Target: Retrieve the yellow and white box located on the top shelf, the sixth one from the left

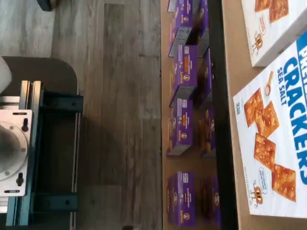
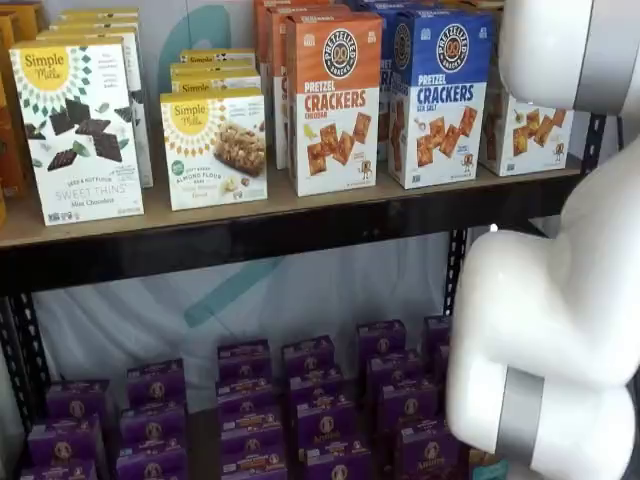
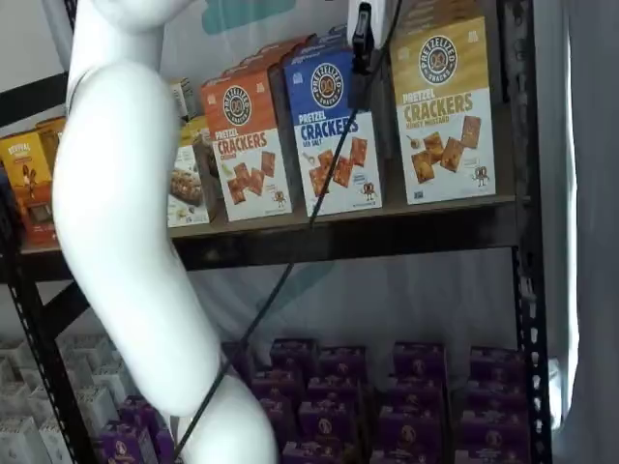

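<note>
The yellow and white box (image 3: 445, 106) stands upright at the right end of the top shelf (image 3: 387, 230), beside a blue carton (image 3: 334, 130). In a shelf view the white arm (image 2: 545, 300) covers part of this box (image 2: 520, 130). In the wrist view, the blue carton shows on the tan board (image 1: 235, 57). My gripper (image 3: 363, 39) hangs from the view's top edge with a cable beside it, in front of the blue carton's top and just left of the yellow and white box. Only a black finger shows. It is open and holds nothing.
An orange carton (image 2: 335, 105) and white Simple Mills boxes (image 2: 80, 130) fill the shelf to the left. Several small purple boxes (image 2: 310, 410) crowd the lower level. A black rack post (image 3: 522, 232) stands right of the target box. A dark mount with teal brackets (image 1: 29, 153) shows in the wrist view.
</note>
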